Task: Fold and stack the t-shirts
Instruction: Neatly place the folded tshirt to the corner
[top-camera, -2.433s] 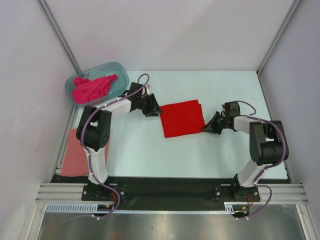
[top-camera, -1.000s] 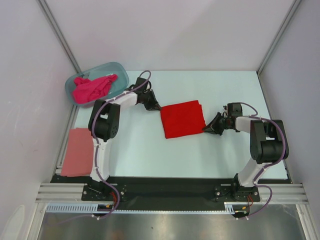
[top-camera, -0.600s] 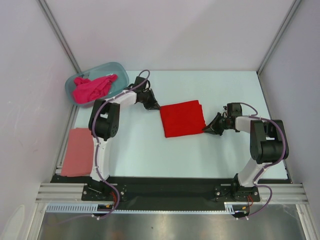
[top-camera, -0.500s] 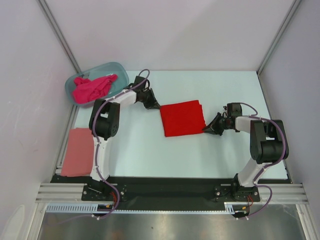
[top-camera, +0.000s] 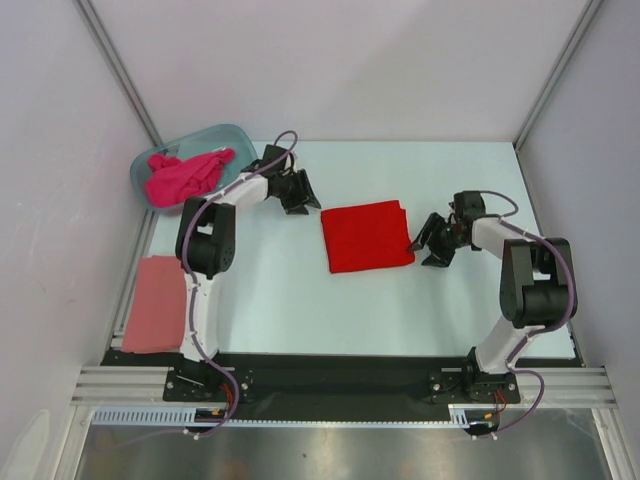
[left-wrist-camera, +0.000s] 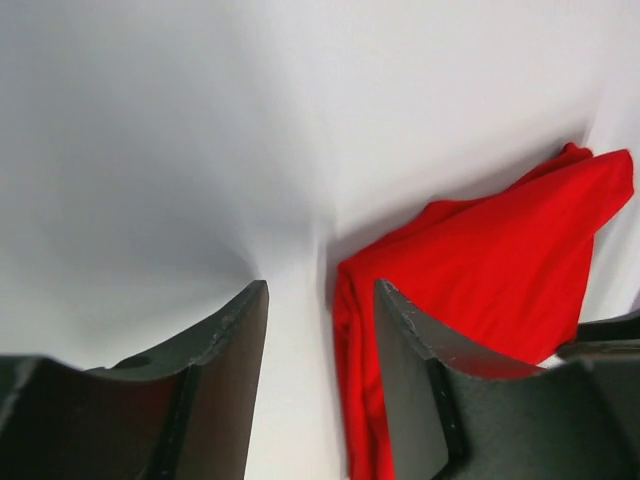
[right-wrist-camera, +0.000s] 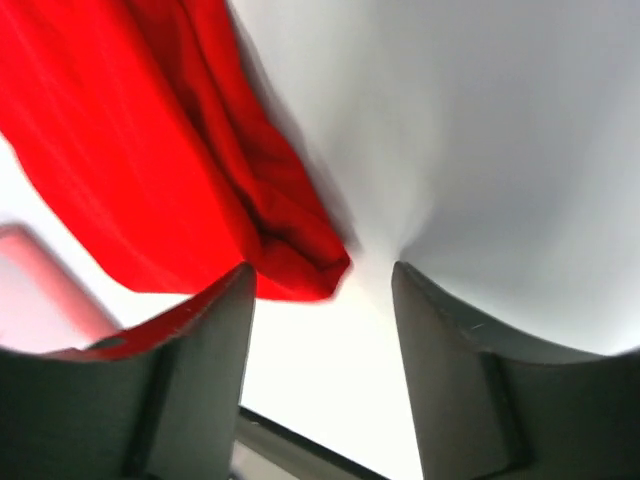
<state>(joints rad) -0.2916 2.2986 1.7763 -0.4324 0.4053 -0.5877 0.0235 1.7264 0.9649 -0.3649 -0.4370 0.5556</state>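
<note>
The bright red soft cloth t-shirt (top-camera: 367, 236) lay folded into a nearly square, flat rectangle at the middle of the pale white bench (top-camera: 300, 310). Its slightly longer axis ran left to right, with the right end turned a little toward the far side. Its surface was smooth and matte, and the right edge was thickened by bunched folds.

The left tool (left-wrist-camera: 318, 300) was held low just beyond the shirt's far left corner. Its dark, blunt fingers (left-wrist-camera: 225, 350) stood apart over bare bench, with nothing between them.

The right tool (right-wrist-camera: 320, 275) was set at the shirt's right edge, also with its fingers parted. A rumpled red corner lay at the mouth of the gap and was not clamped; whether it touched a finger could not be told.

The dusty salmon-pink cloth t-shirt (top-camera: 155, 305) lay folded flat at the bench's left edge, its long axis running near to far. The hot magenta-pink cloth t-shirt (top-camera: 185, 175) was heaped, crumpled, in the translucent blue-grey plastic tub (top-camera: 246, 152) at the far left corner, just behind the left arm.
</note>
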